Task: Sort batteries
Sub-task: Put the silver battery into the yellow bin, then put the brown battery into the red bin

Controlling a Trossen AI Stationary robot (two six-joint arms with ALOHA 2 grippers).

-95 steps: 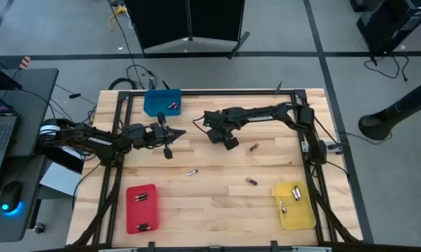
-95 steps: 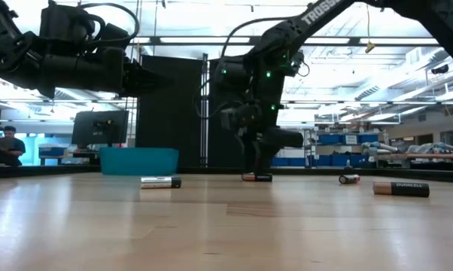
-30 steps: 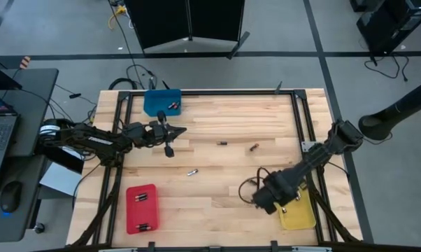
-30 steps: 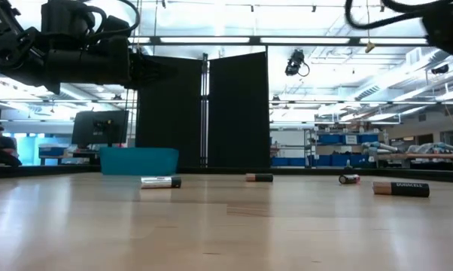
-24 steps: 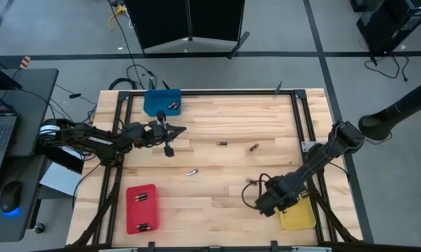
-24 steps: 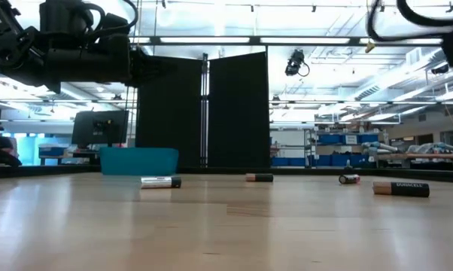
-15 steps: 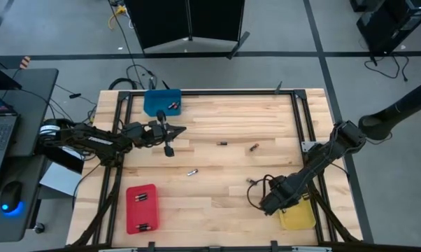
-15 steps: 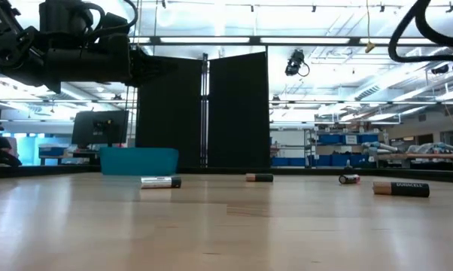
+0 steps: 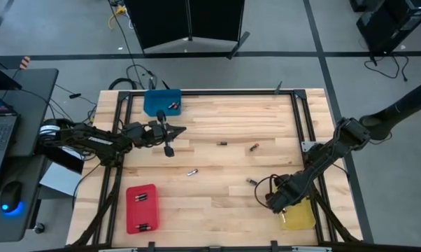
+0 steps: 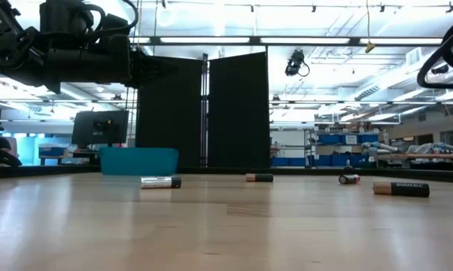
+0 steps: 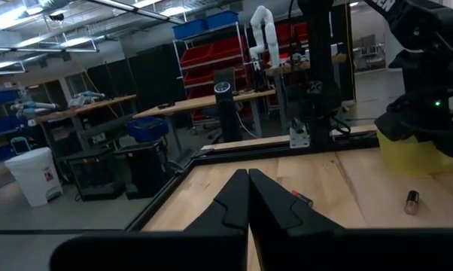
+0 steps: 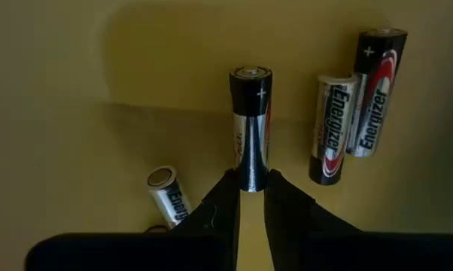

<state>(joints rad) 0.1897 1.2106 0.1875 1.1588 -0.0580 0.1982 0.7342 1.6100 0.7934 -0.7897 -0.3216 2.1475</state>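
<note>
While your right gripper (image 12: 251,194) pinches one battery (image 12: 250,128) between narrow jaws above the yellow tray (image 12: 76,150), a careless release could bounce it onto the cells lying just beside.

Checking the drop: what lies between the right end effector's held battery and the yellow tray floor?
Nothing; the right wrist view shows only bare yellow tray behind the held battery.

wooden table (image 9: 217,210), three trays, loose batteries (image 9: 191,171)
</note>
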